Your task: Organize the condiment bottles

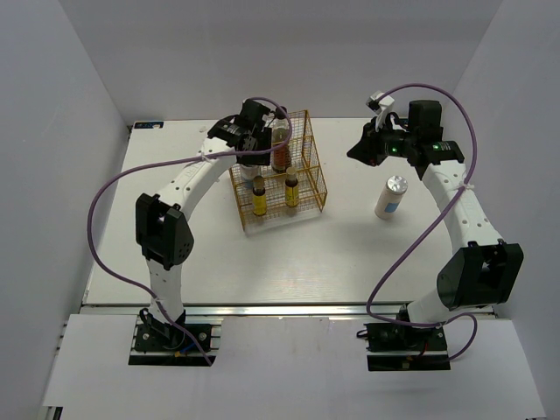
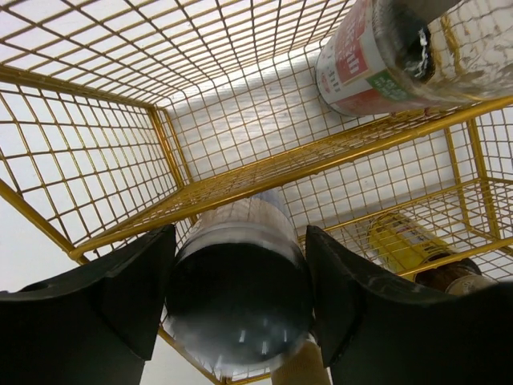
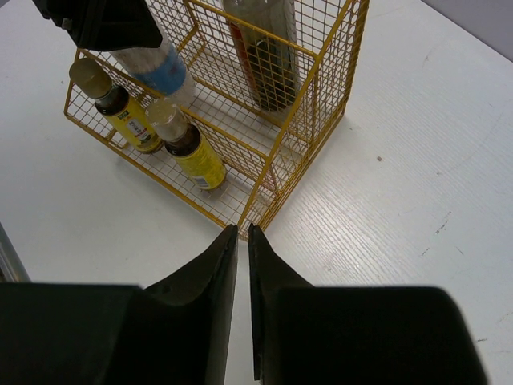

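My left gripper [image 1: 255,133] [image 2: 240,234] is opening around a white grey-lidded bottle [image 2: 237,297] that stands upright in the rear left part of the gold wire rack [image 1: 308,175]. In the right wrist view this bottle [image 3: 157,66] shows a blue label. A tall dark brown bottle [image 1: 281,150] [image 2: 373,60] [image 3: 268,60] stands in the rack's rear right. Two amber-yellow bottles [image 1: 259,198] [image 1: 291,192] [image 3: 122,111] [image 3: 191,148] stand in the front row. A second white bottle [image 1: 391,197] stands on the table at the right. My right gripper [image 1: 356,153] [image 3: 243,230] is shut and empty, right of the rack.
The white table [image 1: 289,262] is walled at the back and both sides. The right arm's purple cable [image 1: 455,105] arcs above the standing white bottle.
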### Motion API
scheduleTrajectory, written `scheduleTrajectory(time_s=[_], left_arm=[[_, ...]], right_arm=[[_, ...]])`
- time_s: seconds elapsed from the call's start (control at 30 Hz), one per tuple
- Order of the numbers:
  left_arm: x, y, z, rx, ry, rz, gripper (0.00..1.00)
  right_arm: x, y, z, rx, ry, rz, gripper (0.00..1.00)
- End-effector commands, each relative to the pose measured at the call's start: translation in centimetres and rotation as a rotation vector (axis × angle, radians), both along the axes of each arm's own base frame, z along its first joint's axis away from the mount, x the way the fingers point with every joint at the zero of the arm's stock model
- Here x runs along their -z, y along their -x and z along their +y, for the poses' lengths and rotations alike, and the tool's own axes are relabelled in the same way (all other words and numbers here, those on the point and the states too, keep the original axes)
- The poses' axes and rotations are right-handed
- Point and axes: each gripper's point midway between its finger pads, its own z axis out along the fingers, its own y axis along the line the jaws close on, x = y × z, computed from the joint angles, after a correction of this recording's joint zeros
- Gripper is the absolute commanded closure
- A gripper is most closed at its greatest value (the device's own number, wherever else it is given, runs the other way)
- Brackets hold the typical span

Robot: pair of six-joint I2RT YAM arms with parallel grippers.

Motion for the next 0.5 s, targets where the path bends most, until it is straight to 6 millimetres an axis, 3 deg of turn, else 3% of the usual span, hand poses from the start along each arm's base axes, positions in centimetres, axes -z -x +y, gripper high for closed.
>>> scheduleTrajectory(time_s=[0.0, 0.1, 0.17, 0.3, 0.4, 0.47], left_arm=[[-2.2, -0.6, -0.1, -0.019, 0.026, -0.076, 0.23], [-2.4, -0.6, -0.1, -0.019, 0.031, -0.081, 0.20], [-2.6, -0.7, -0.1, -0.018, 0.035, -0.086, 0.18], [-3.9, -0.8, -0.3, -0.022, 0.053, -0.108, 0.16], [-6.0, -1.0, -0.4, -0.026, 0.080, -0.146, 0.17], [-8.6, -0.9, -0.4, -0.030, 0.112, -0.193, 0.18]], right_arm=[[-1.9, 0.1, -0.2, 0.006, -0.008, -0.067, 0.83], [-1.8, 0.2, -0.2, 0.001, -0.005, -0.065, 0.75], [-1.7, 0.2, -0.3, 0.000, -0.001, -0.065, 0.63], [-1.8, 0.4, -0.2, -0.006, 0.004, -0.066, 0.55], [-1.9, 0.6, -0.3, -0.012, 0.012, -0.070, 0.54], [-2.0, 0.7, -0.3, -0.016, 0.019, -0.077, 0.53]])
